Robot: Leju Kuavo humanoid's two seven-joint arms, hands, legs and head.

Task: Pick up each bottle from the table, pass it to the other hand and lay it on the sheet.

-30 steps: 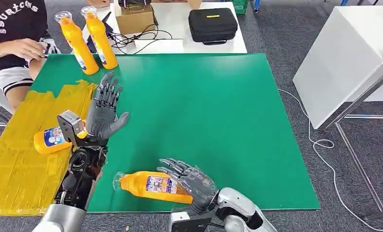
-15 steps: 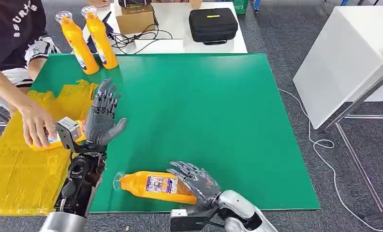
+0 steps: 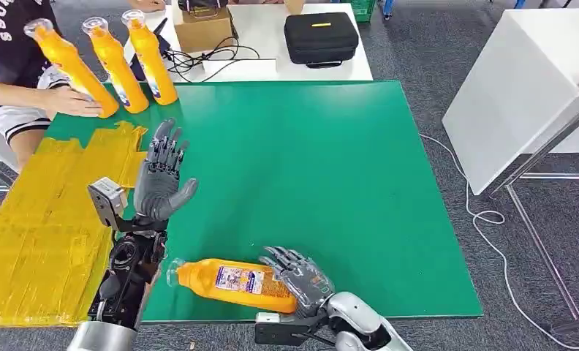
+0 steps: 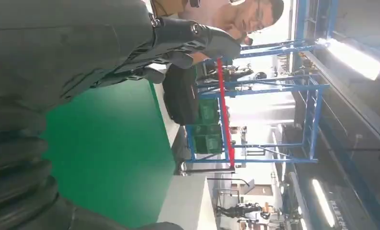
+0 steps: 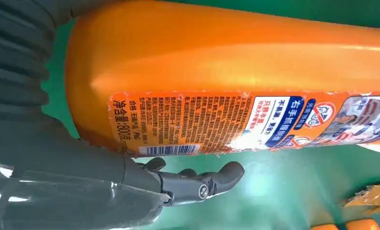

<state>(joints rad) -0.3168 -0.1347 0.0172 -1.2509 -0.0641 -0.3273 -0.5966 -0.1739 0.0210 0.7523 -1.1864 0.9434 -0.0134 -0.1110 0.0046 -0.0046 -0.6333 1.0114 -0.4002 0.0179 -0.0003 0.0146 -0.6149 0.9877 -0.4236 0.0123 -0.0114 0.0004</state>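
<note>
Head view: a person's hand [image 3: 71,102] steadies one of three upright bottles [image 3: 114,64]; right hand [image 3: 301,276] open beside the lying orange bottle [image 3: 228,281]; left hand [image 3: 159,179] spread, holding nothing.

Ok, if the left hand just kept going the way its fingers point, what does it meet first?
Probably the upright bottles at the far table edge, past bare green mat. The left hand is raised, so it might pass over them; depth is unclear.
</note>
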